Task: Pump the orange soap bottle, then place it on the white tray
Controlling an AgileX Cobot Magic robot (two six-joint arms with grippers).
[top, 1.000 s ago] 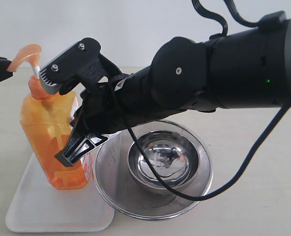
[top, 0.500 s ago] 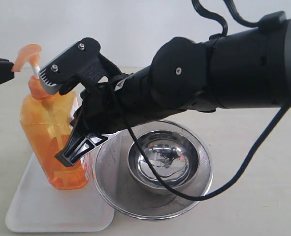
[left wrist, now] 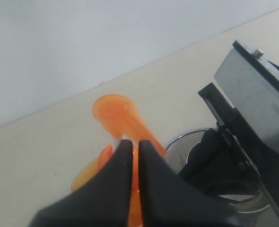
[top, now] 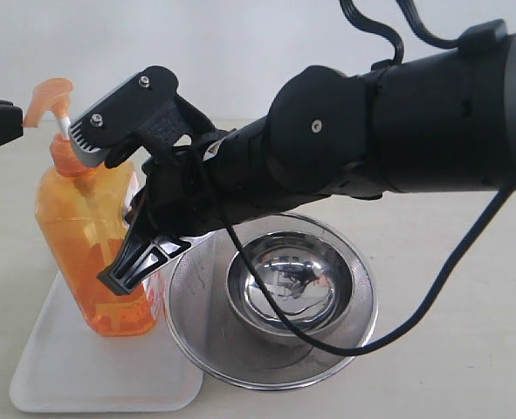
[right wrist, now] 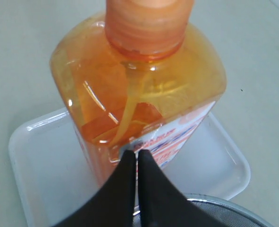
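Orange soap bottle [top: 87,236] stood upright on the white tray [top: 65,380]. Right gripper [right wrist: 135,155], jaws pressed together, had its tips at the label, likely bracing it; left gripper [left wrist: 133,153], pinched closed too, sat at the pump head [left wrist: 114,110], seemingly placed to press

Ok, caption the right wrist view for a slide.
Right tool, shut, beside the orange soap bottle standing on the white tray.
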